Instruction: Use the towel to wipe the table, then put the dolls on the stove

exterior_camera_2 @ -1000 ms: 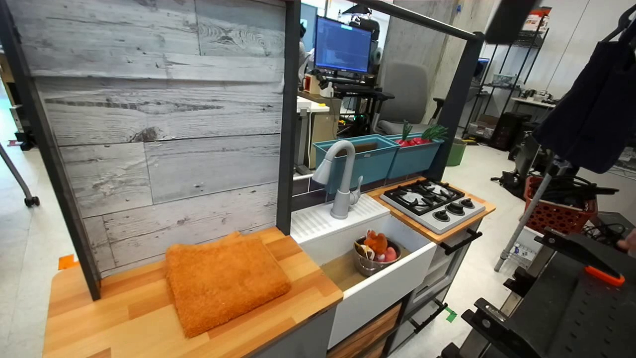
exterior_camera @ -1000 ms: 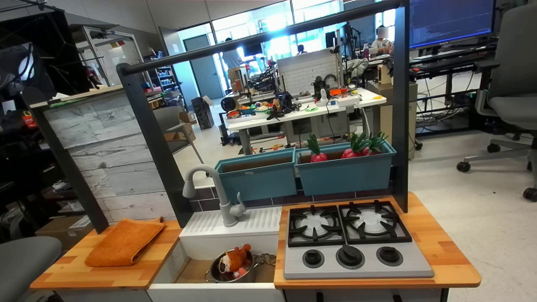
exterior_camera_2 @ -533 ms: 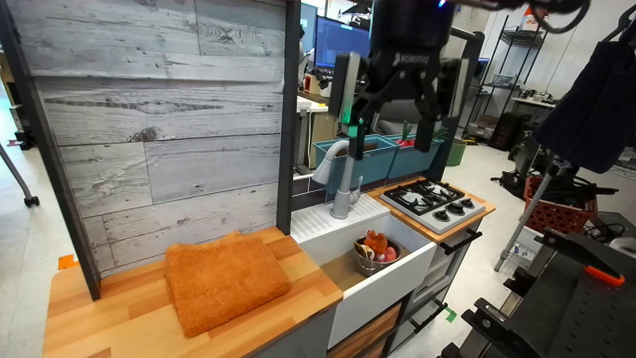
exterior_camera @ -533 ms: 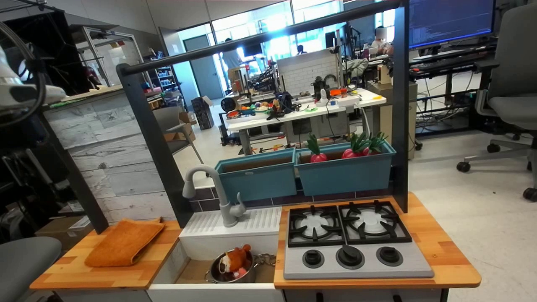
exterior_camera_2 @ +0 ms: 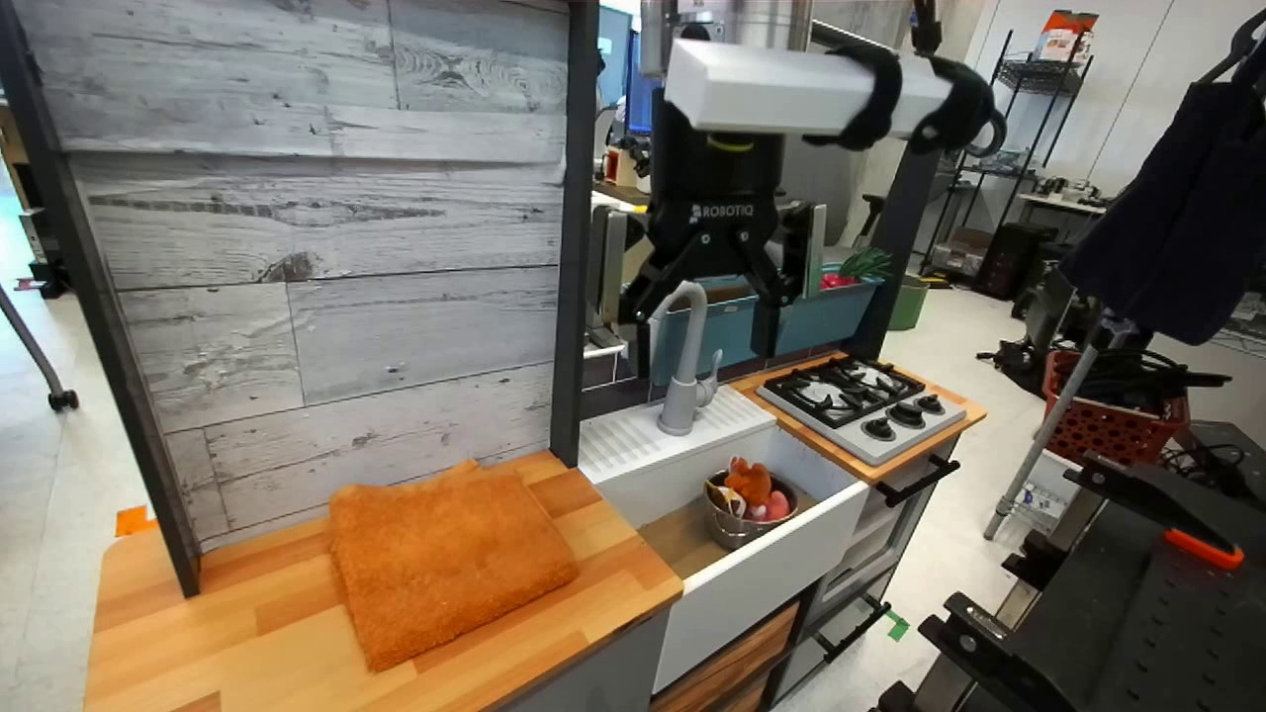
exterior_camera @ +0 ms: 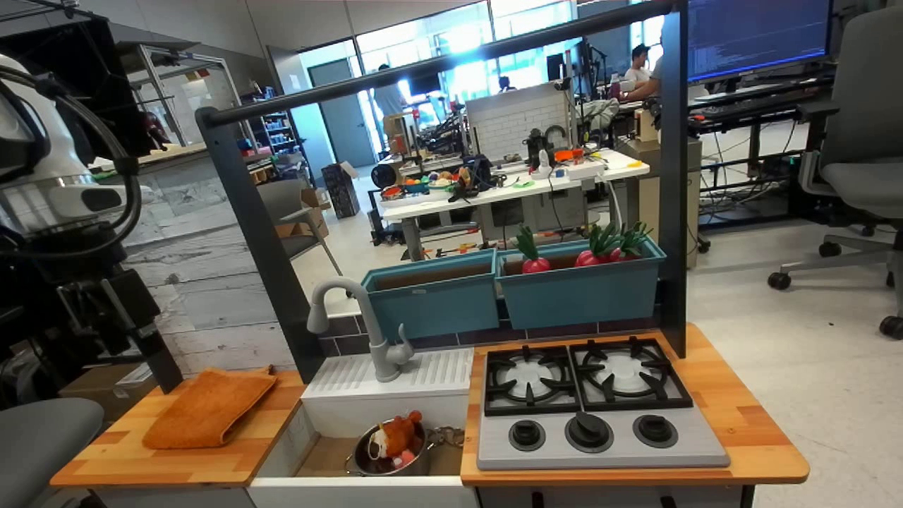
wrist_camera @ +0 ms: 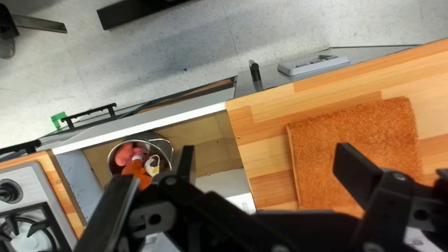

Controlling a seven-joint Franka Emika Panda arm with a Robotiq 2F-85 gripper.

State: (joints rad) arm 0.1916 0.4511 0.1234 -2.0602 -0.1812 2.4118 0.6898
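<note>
The towel [exterior_camera_2: 450, 564], a folded orange cloth, lies flat on the wooden table [exterior_camera_2: 267, 643] left of the sink. My gripper [exterior_camera_2: 702, 341] hangs high in the air, fingers pointing down, wide apart with nothing between them. In the wrist view, one of its fingers [wrist_camera: 353, 171] overlaps the towel [wrist_camera: 381, 140] while the opposite one shows against the sink. The dolls [wrist_camera: 129, 157], red, orange and pale soft toys, sit in a metal pot [exterior_camera_2: 734, 534] inside the sink. Across the sink is the grey stove [exterior_camera: 550, 460] with black grates and knobs.
The grey faucet [exterior_camera: 377, 339] rises behind the white sink [exterior_camera_2: 771, 583]. Teal planters [exterior_camera: 430, 303] with toy radishes [exterior_camera: 536, 264] hang at the back. A dark upright post [exterior_camera_2: 579, 247] and a wood-grain panel [exterior_camera_2: 326, 247] border the left counter.
The arm has come into both exterior views and moved lower, with the gripper shifting left in the second one over the last half second. Towel, pot and dolls stay in place.
</note>
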